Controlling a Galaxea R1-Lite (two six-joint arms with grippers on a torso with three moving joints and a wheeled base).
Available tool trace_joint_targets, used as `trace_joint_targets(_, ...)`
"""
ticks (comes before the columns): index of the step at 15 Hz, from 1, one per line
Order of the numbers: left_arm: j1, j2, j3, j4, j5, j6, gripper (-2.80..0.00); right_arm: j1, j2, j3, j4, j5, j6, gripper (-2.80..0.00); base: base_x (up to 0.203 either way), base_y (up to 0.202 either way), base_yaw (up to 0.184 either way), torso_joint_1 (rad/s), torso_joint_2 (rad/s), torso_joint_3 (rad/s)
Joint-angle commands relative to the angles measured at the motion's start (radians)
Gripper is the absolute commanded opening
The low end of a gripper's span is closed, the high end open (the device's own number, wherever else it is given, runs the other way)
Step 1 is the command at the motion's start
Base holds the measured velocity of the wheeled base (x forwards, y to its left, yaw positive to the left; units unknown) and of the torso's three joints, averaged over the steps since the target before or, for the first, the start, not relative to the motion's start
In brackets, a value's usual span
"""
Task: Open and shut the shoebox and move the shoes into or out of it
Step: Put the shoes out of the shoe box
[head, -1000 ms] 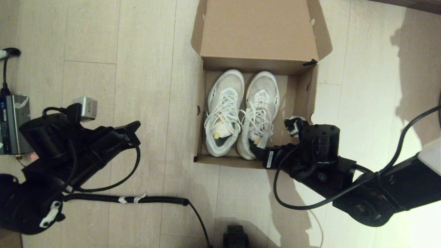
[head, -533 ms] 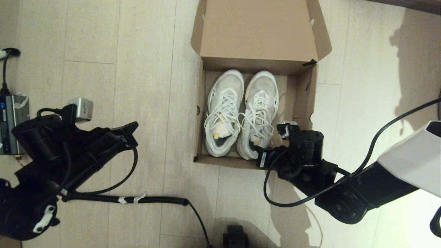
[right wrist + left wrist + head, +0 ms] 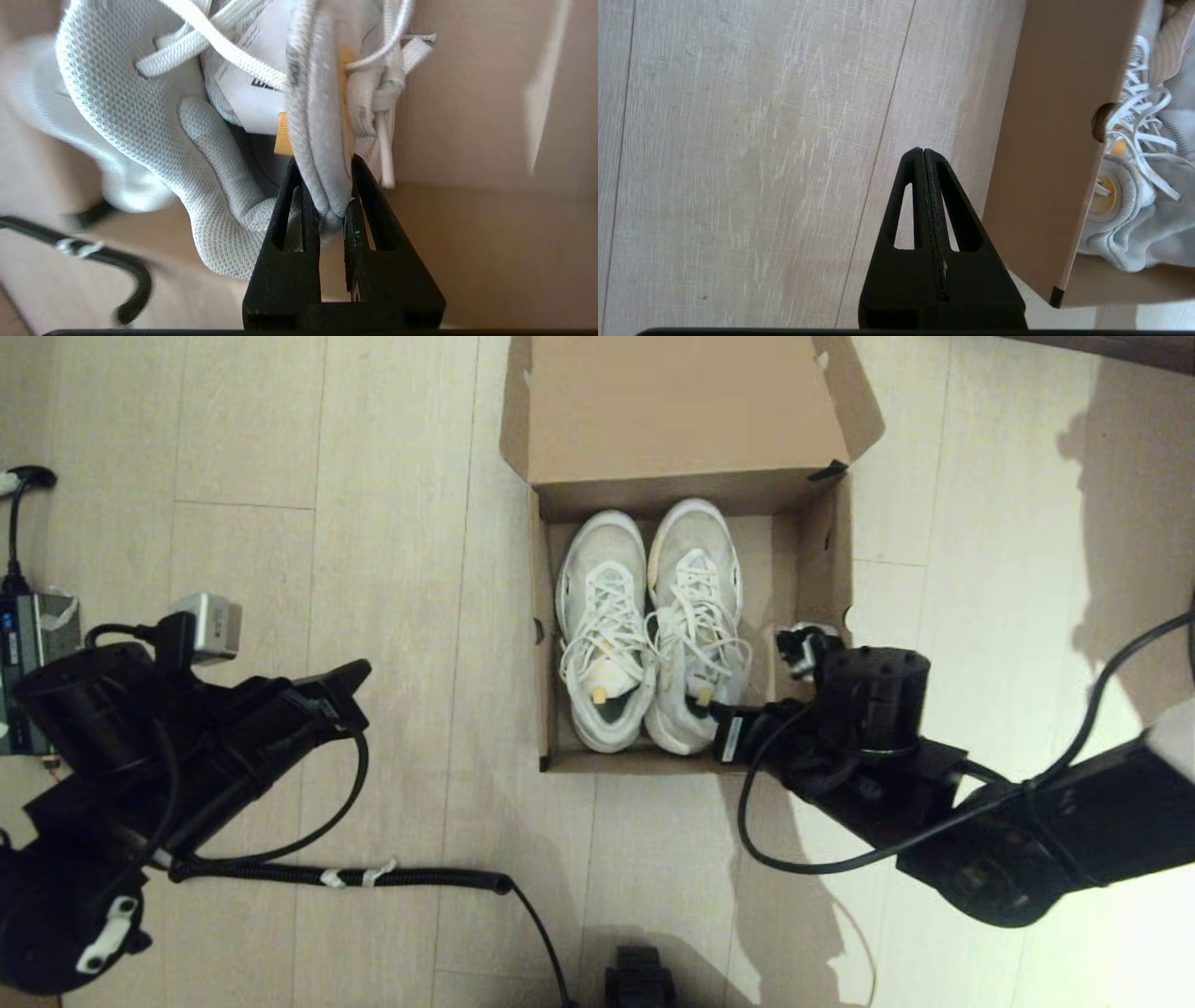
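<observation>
Right pincer (image 3: pixel 327 186) pinches a shoe's (image 3: pixel 154 121) heel collar beside the shoebox (image 3: pixel 836 560) wall.

In the head view the right end effector (image 3: pixel 719 733) is in view at the right shoe's heel — the shoebox (image 3: pixel 831 551) lid runs off the top edge, and the right shoe (image 3: pixel 154 121) blurs at its toe.
</observation>
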Motion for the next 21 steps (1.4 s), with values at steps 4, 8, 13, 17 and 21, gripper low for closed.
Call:
trace_joint_targets(4, 0.0, -0.028, 0.002, -0.005, -0.002, -0.003, -2.8, 0.006, -0.34, -0.06, 0.297, -0.008, 0.008, -2.8, 0.0, 0.0, 0.0, 0.0, 0.0, 0.0)
trace_joint_targets(8, -0.003, -0.032, 0.019, -0.005, -0.002, -0.037, -2.8, 0.003, -0.583, -0.045, 0.55, -0.007, 0.016, -2.8, 0.0, 0.0, 0.0, 0.0, 0.0, 0.0)
trace_joint_targets(13, -0.003, -0.048, 0.05, -0.007, -0.004, -0.049, -2.8, -0.148, -0.712, -0.046, 0.703, -0.001, 0.003, -2.8, 0.0, 0.0, 0.0, 0.0, 0.0, 0.0)
trace_joint_targets(17, -0.007, -0.042, 0.025, -0.007, -0.012, -0.053, -2.8, -0.34, -0.626, -0.03, 0.698, 0.033, -0.035, -2.8, 0.0, 0.0, 0.0, 0.0, 0.0, 0.0)
trace_joint_targets(21, -0.057, -0.045, -0.009, -0.004, -0.017, -0.05, -2.8, -0.449, -0.416, -0.036, 0.538, 0.041, -0.043, -2.8, 0.0, 0.0, 0.0, 0.0, 0.0, 0.0)
